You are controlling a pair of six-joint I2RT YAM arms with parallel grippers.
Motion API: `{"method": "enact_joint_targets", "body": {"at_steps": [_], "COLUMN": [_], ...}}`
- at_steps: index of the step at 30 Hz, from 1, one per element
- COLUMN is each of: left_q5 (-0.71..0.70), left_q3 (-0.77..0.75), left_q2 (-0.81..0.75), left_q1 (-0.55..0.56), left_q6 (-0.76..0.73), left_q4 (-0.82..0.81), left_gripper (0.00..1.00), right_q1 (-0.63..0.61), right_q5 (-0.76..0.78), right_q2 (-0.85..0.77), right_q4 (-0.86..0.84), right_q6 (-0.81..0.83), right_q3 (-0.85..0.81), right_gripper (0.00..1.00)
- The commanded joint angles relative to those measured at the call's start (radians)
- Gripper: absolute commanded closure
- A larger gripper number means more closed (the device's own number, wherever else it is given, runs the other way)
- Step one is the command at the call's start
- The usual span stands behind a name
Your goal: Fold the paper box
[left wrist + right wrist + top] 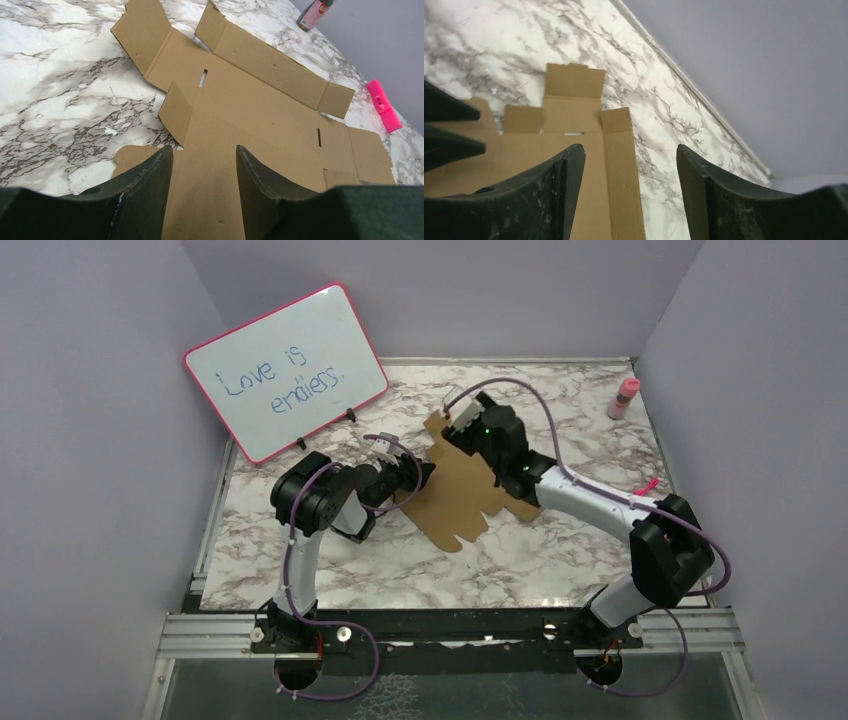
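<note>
Paper box [462,490], one flat brown die-cut cardboard sheet, lies unfolded in the middle of the white marble table [560,570]. Two black grippers meet it: the left gripper [422,474] at its left edge, the right gripper [452,423] over its far corner. One pink-framed whiteboard [288,372] stands beyond its left side.

From the left wrist, the box [250,100] shows slots, creases and a few flaps slightly raised. The left gripper [204,150] has its jaws partly apart over the near edge, gripping nothing.

From the right wrist, the right gripper [629,147] has its jaws wide apart and empty above the box [574,115].
</note>
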State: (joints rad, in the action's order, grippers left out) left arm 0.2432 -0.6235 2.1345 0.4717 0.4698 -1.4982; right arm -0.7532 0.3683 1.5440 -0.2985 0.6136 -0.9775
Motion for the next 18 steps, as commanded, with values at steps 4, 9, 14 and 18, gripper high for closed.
{"method": "enact_joint_targets", "body": {"at_steps": [4,9,14,18], "left_q5": [0.041,0.053,0.092,0.107], "left_q3": [0.017,0.03,0.045,0.076], "left_q2": [-0.115,-0.174,-0.211,-0.225], "left_q1": [-0.001,-0.011,-0.034,-0.036], "left_q6": [0.024,0.035,0.081,0.105], "left_q4": [0.078,0.179,0.252,0.272], "left_gripper": [0.48,0.46,0.46,0.46], "right_q1": [0.272,0.424,0.516,0.562], "right_q5": [-0.355,-0.561,-0.713,-0.798], "right_q2": [0.063,0.214,0.347,0.406], "right_q4": [0.404,0.572,0.665,0.661], "right_q6": [-0.294,-0.311,-0.309,-0.311], "right_q3": [-0.229,-0.362,-0.473,-0.497], "right_gripper": [0.24,0.25,0.28,0.29]}}
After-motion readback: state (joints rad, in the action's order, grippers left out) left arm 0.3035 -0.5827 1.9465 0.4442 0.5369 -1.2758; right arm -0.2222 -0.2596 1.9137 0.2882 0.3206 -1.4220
